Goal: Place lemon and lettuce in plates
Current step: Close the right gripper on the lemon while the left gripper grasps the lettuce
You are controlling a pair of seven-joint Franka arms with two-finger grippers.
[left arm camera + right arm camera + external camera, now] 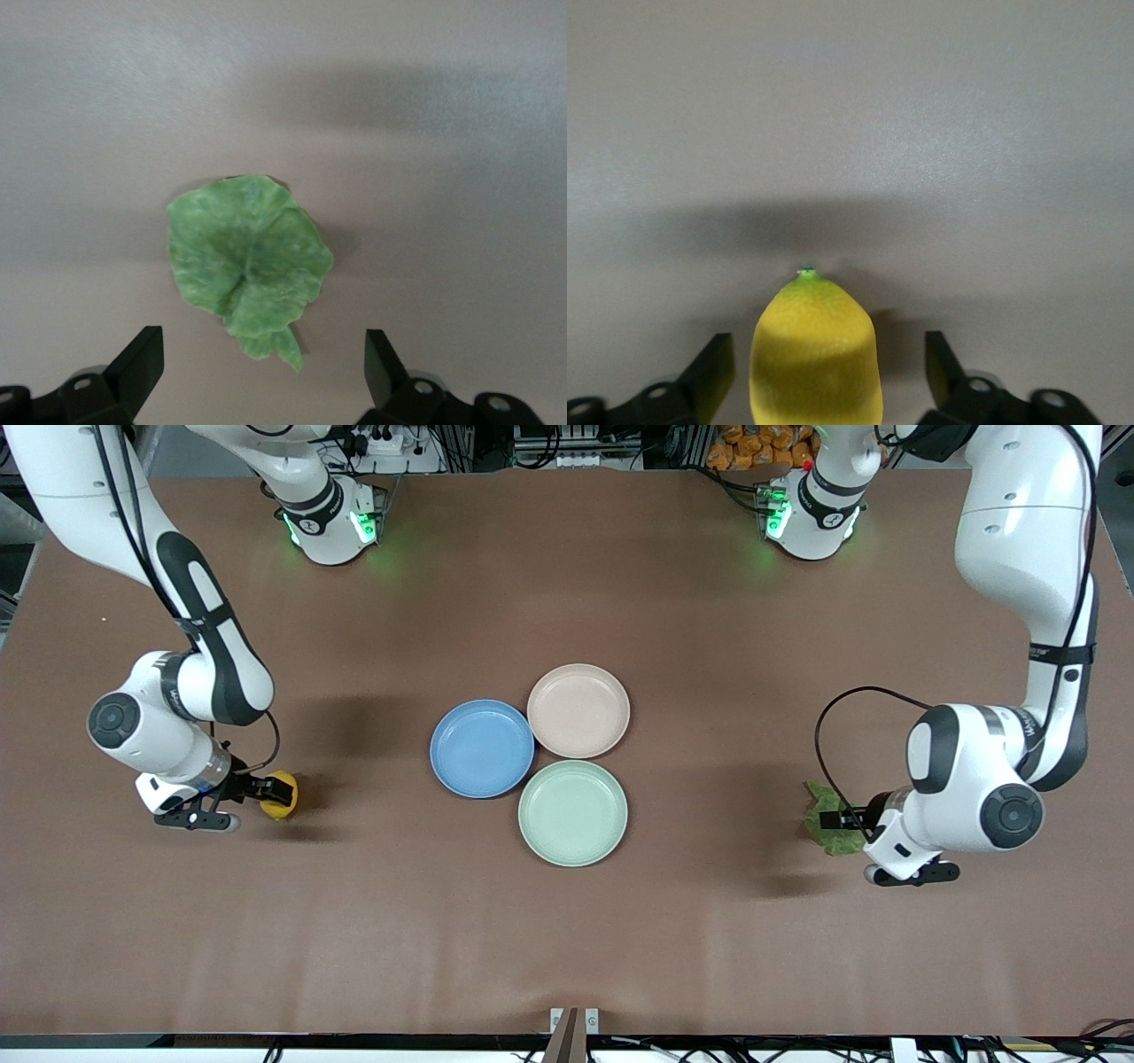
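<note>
The yellow lemon lies on the brown table toward the right arm's end. My right gripper is open around it; in the right wrist view the lemon sits between the fingers with a gap on each side of my right gripper. The green lettuce lies flat toward the left arm's end. My left gripper is open at its edge; in the left wrist view the lettuce lies just ahead of my left gripper. The blue plate and the beige-pink plate stand empty at mid-table.
A pale mint-green plate touches both plates and is nearer to the front camera than they are. Both arm bases stand along the table's back edge. Bare brown table lies between each gripper and the plates.
</note>
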